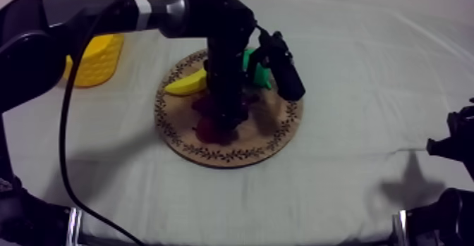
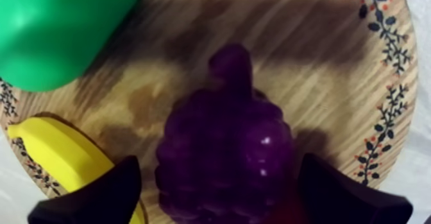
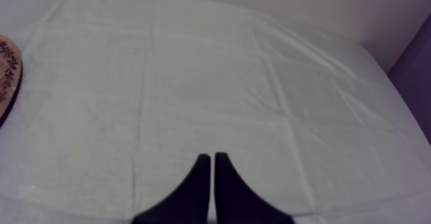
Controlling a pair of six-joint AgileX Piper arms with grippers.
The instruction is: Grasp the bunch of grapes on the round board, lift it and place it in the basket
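1. The yellow plastic basket (image 1: pixel 99 58) stands near the far left corner of the worktop (image 1: pixel 338 192), well apart from the board. It is the drop place, and the left arm crosses in front of part of it.
2. The left hand (image 2: pixel 219 165) hangs straight down over the round wooden board with a patterned rim (image 1: pixel 240 154). It is released, with its two black fingers (image 2: pixel 96 198) spread to either side of the dark purple bunch of grapes (image 2: pixel 224 143). I judge this to be the set-up for a closing grip. Bare wood shows between one finger and the fruit. The other finger is just beside the fruit, and I cannot tell whether it touches.
3. On the board, the yellow toy banana (image 1: pixel 187 85) lies at the rim on the basket's side. The grapes lie near the middle, not lifted, with the stem pointing away from the fingers. The green toy pear (image 1: pixel 259 71) sits toward the board's far edge. The fingers bracket the bunch's wide body, probably for the firmest hold.
4. From above, the arm covers most of the bunch, so the finger spacing is read from the left wrist view. The way to the basket is read from the top view.
5. The right hand (image 3: pixel 212 159) is clenched on nothing, its fingers pressed together in a narrow wedge. It sits low by the worktop's right edge, clear of the work.
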